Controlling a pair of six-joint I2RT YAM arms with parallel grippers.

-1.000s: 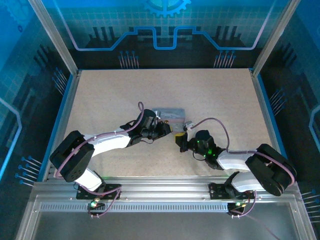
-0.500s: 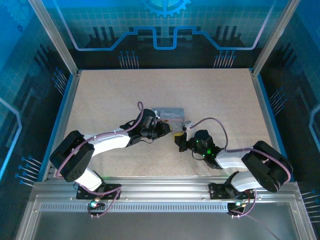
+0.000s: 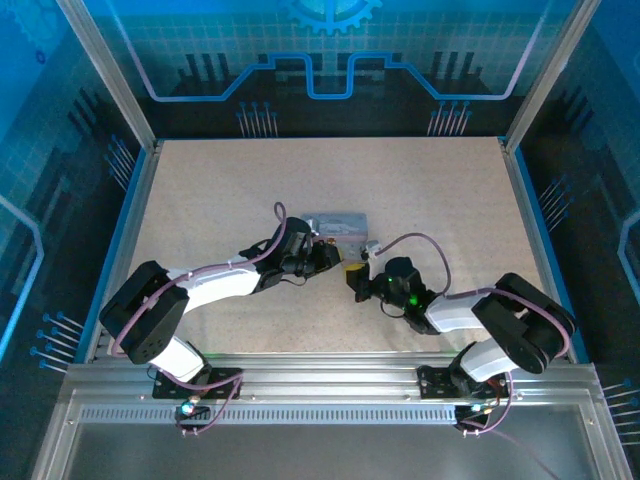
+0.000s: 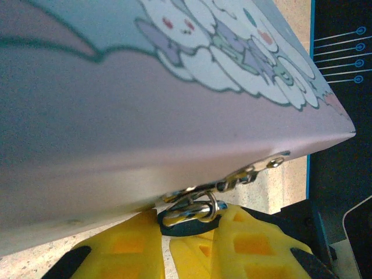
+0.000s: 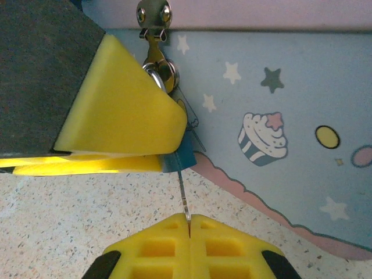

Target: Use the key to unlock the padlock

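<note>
Right wrist cam: right tool (image 5: 189, 224) pinching the thin grey metal key (image 5: 182, 195). Left wrist cam: left tool (image 4: 189, 238) clamping the tiny dark padlock (image 4: 186, 212).

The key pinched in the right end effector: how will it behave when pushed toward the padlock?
The key is a thin sliver gripped only at its end by the right end effector, so it may flex or pivot. Its bare metal could slip between the pads if the padlock resists.

Speckled beige counter (image 3: 250, 180) with blue trim (image 3: 125, 235), blue circuit-print walls (image 3: 330, 60), aluminium posts (image 3: 105, 70), slotted rail (image 3: 320, 385) in front.
</note>
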